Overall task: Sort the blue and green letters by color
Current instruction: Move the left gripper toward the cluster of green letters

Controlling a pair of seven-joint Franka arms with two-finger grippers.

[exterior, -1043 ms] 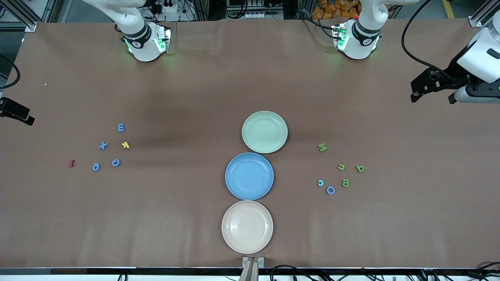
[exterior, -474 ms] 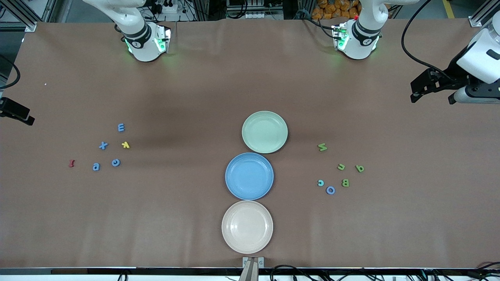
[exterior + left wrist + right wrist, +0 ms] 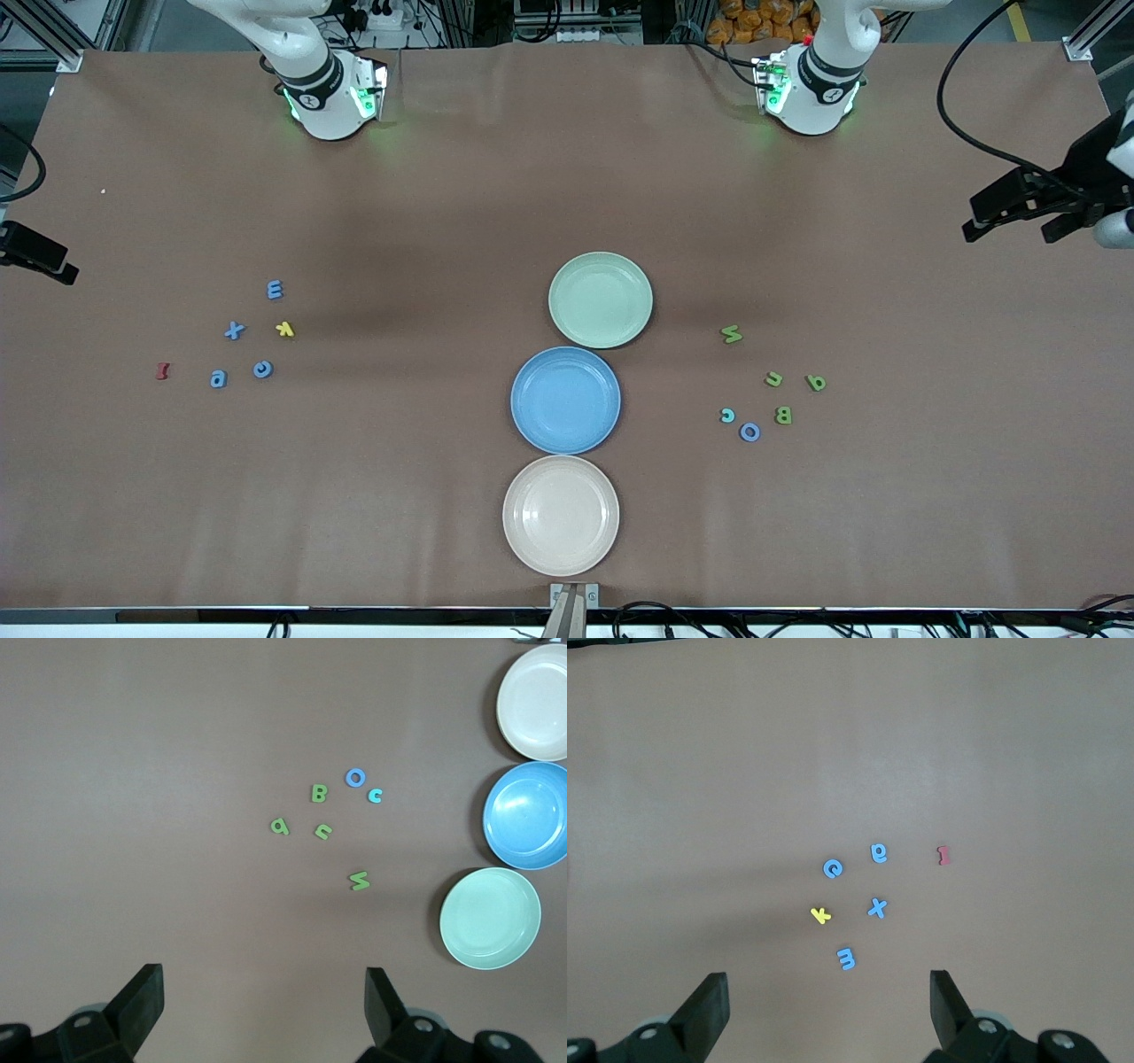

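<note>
Nothing has been sorted yet: the three plates are bare, and both grippers are held high with fingers spread wide and nothing between them. The left gripper (image 3: pixel 1019 206) is over the table edge at the left arm's end; the right gripper (image 3: pixel 829 1005) is seen at the far left edge of the front view, above its cluster.

The four green letters (image 3: pixel 773 379) lie flat toward the left arm's end, with a teal c (image 3: pixel 727 414) and a pale blue ring O (image 3: pixel 749 431) just beside the B. The four blue letters (image 3: pixel 233 330) lie toward the right arm's end, with a yellow k (image 3: pixel 284 329) among them and a dark red letter (image 3: pixel 162 370) a little apart.

An outlying letter is best taken first, the fingers narrowed before descent so that neighbours are not nudged.

Only the front view shows the green plate (image 3: pixel 601 299) and blue plate (image 3: pixel 565 400) relative to both clusters; the right wrist view shows no plate at all
</note>
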